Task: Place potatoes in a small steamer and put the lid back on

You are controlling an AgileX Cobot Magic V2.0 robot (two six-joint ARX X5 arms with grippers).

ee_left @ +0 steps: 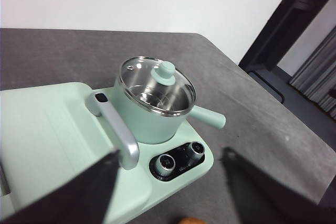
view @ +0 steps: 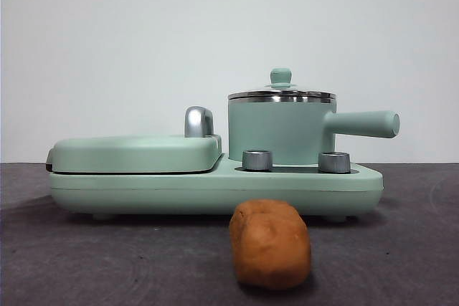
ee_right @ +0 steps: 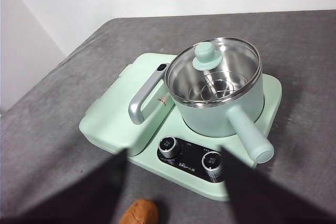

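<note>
The orange-brown potato (view: pixel 269 245) lies on the grey table in front of the appliance; it also shows in the right wrist view (ee_right: pixel 140 212) and as a sliver in the left wrist view (ee_left: pixel 189 220). The mint-green steamer pot (view: pixel 280 132) stands on the right of the base, its side handle (view: pixel 366 123) pointing right. The lid (view: pixel 281 95) with its mint knob sits on the pot, and also shows in both wrist views (ee_left: pixel 156 85) (ee_right: pixel 212 77). My left gripper (ee_left: pixel 170 156) and right gripper (ee_right: pixel 174 153) are open and empty, high above the appliance and out of the front view.
The flat mint griddle (view: pixel 136 152) with a chrome handle (view: pixel 199 121) fills the left of the base (view: pixel 215 185). Two steel dials (view: pixel 257 160) (view: pixel 334 162) face front. The table's far edge and a white wall lie behind.
</note>
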